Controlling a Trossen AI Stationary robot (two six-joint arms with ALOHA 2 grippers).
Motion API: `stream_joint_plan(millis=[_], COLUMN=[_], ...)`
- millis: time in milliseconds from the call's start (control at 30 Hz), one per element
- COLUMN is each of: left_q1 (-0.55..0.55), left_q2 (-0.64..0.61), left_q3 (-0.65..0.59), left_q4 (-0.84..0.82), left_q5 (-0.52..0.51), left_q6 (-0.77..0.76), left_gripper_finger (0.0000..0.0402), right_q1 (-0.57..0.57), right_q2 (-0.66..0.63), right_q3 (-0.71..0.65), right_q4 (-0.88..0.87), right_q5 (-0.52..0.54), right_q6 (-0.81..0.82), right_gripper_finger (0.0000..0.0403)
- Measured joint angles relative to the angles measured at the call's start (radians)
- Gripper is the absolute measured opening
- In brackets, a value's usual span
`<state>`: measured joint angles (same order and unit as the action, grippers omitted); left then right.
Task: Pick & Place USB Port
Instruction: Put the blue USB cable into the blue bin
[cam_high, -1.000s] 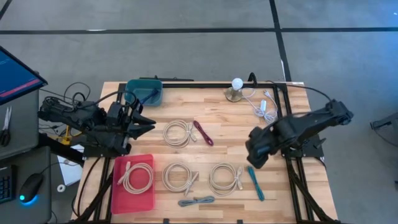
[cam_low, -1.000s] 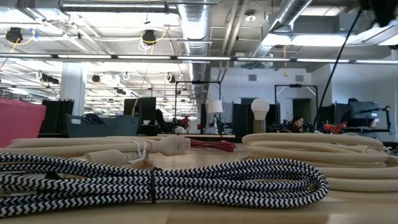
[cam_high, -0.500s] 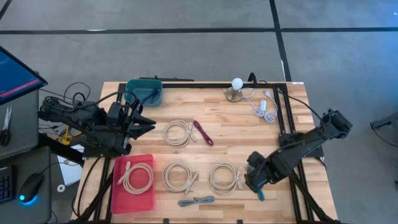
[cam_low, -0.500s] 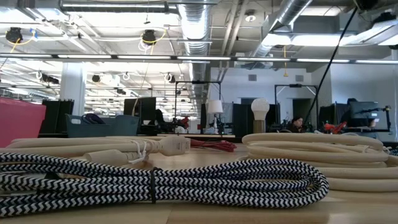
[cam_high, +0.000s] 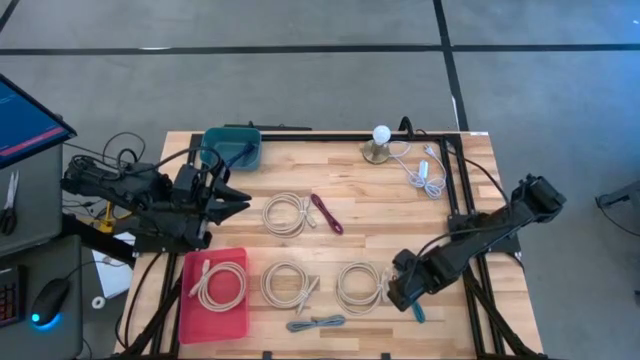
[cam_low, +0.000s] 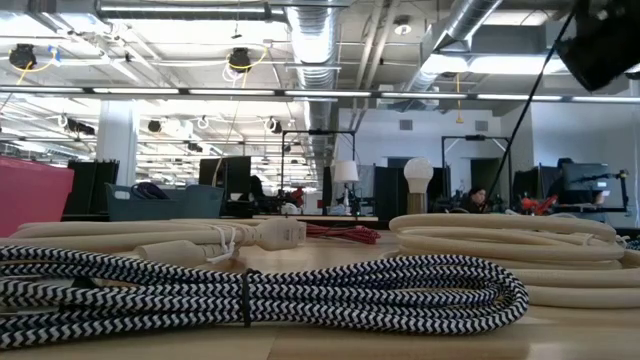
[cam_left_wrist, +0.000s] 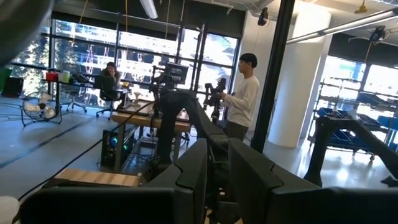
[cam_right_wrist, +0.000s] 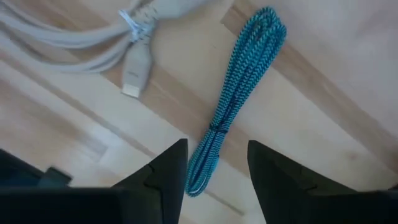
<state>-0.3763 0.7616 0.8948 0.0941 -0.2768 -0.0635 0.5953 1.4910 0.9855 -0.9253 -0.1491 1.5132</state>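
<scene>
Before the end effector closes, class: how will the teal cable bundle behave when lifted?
The teal cable will probably sag at both ends: it is a soft braided bundle tied only mid-length. It looks light and thin, and its woven surface should resist slipping.

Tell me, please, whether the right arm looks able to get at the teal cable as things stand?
Probably yes: the right hand hangs open right over the teal cable, one finger on each side, with nothing between them.

A small lamp (cam_high: 379, 143) with a white globe sits near twelve o'clock on the table's (cam_high: 470, 180) far edge. At nine o'clock, off the table, a monitor (cam_high: 25, 115) and mouse (cam_high: 47, 299).
</scene>
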Motion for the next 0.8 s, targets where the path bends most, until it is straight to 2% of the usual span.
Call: stream_joint_plan(millis=[433, 700, 800], left_q1=[0.0, 0.0, 0.0], left_q2=[0.0, 0.0, 0.0], left_q3=[0.0, 0.0, 0.0], left_q4=[-0.002, -0.003, -0.004], left_q5=[0.0, 0.0, 0.0], left_q6=[0.0, 0.0, 0.0], left_gripper_finger=[0.0067, 0.0067, 0.0067], right_q1=[0.0, 0.001, 0.006], right_q2=[0.002, 0.003, 0.003], right_q3=[-0.121, -0.23, -0.245], right_q4=[0.151, 0.342, 0.348], right_q5=[0.016, 0.017, 0.019], right_q6=[0.011, 0.059, 0.059], right_gripper_finger=[0.0154, 0.0144, 0.0137])
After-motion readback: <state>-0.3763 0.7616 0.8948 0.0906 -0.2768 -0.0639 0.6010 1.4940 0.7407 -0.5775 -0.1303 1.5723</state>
